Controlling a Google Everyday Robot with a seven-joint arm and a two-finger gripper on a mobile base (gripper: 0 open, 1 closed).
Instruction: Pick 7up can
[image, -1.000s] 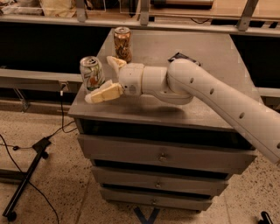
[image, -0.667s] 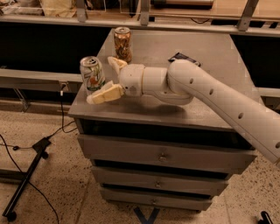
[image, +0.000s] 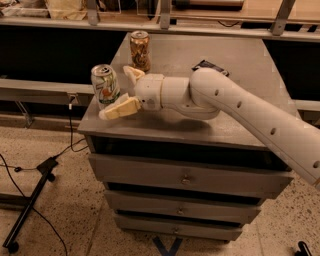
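Observation:
The 7up can (image: 105, 85), white with green marking and a silver top, stands upright near the front left corner of the grey cabinet top (image: 220, 122). My gripper (image: 120, 91) is open, its cream fingers spread. One finger (image: 118, 108) lies low in front of the can, the other (image: 132, 74) is raised behind and to the can's right. The can sits at the mouth of the fingers, not clamped. An orange-brown patterned can (image: 140, 50) stands farther back.
A small dark flat object (image: 211, 67) lies on the cabinet top behind my arm. The cabinet has several drawers (image: 185, 175). A shelf rail runs along the back. A black stand and cables (image: 30, 200) lie on the floor at left.

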